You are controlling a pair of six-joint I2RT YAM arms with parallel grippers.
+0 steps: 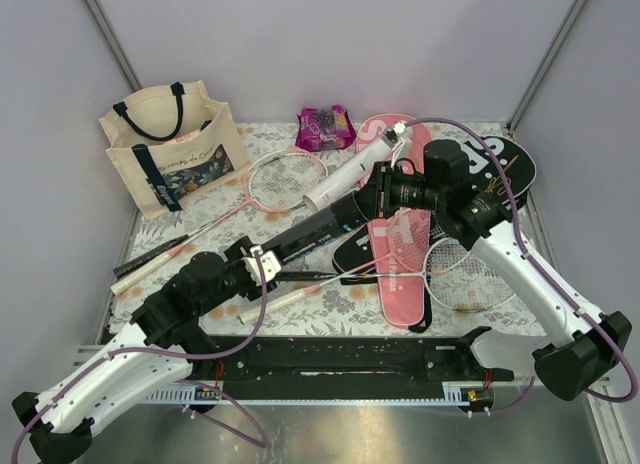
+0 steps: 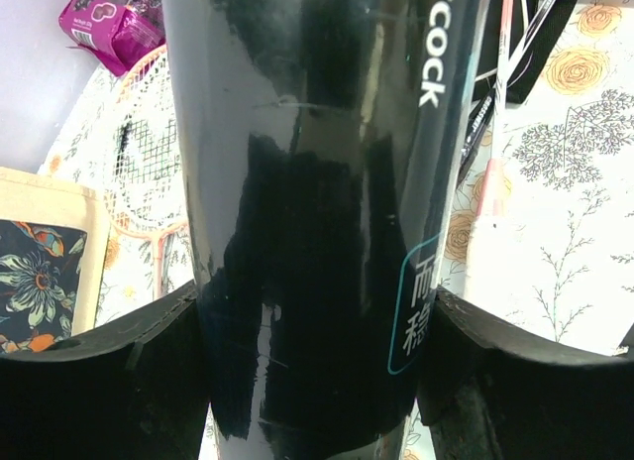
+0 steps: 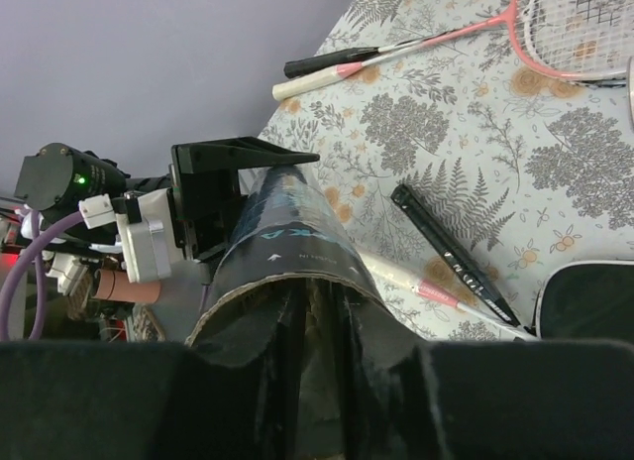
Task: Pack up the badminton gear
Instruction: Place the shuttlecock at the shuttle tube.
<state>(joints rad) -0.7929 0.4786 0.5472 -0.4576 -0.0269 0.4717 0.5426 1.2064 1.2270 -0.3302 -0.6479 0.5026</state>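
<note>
— What is the left gripper (image 1: 260, 261) doing?
— It is clamping the near end of the black tube (image 1: 315, 231). Its fingers (image 2: 129, 371) are standing wide, and both are pressing against the tube's sides.
— Where is the tube sitting?
— It is slanting across the middle of the flowered table (image 1: 500, 319). It is running from the left gripper up to the right gripper (image 1: 380, 197), just beside the white tube (image 1: 350, 174).
— Is the right one gripping anything?
— I cannot tell. The tube's open mouth is sitting right at its fingers, but the jaws themselves are not showing clearly.
</note>
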